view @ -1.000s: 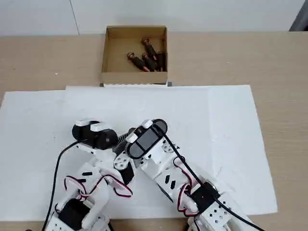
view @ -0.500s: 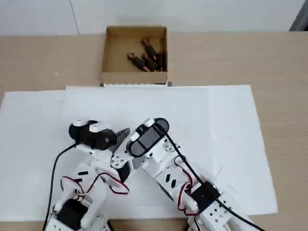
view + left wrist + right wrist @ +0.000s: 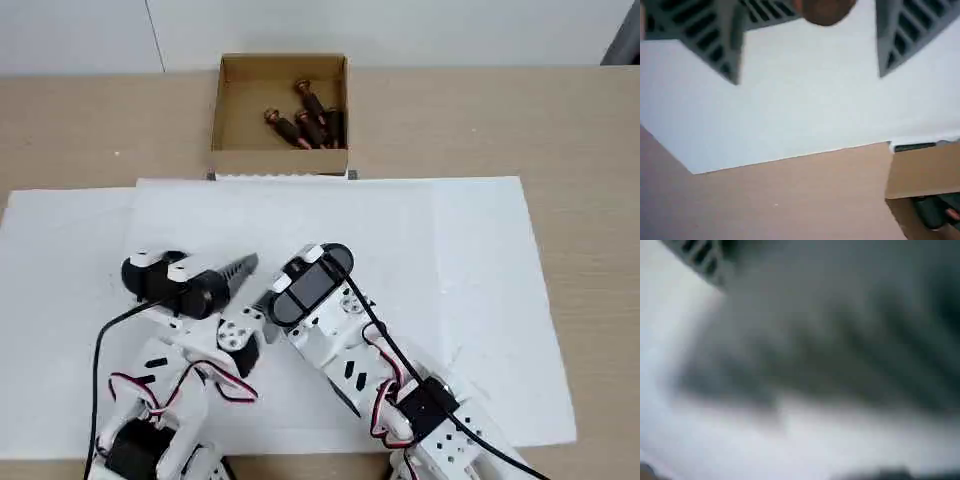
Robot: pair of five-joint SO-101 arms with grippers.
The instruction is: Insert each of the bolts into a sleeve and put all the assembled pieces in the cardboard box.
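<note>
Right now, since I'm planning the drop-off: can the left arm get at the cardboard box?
Probably yes. The left tool hangs over the white sheet, and only bare sheet lies between it and the open-topped box; the right arm is off to the side. Whether it stretches that far is unsure.

A pale wooden table (image 3: pixel 560 120) is carrying a white sheet (image 3: pixel 470 260) that is covering most of its near part, stopping short of the right edge. A white wall (image 3: pixel 400 25) is running along the far edge, and even light is falling throughout.
</note>
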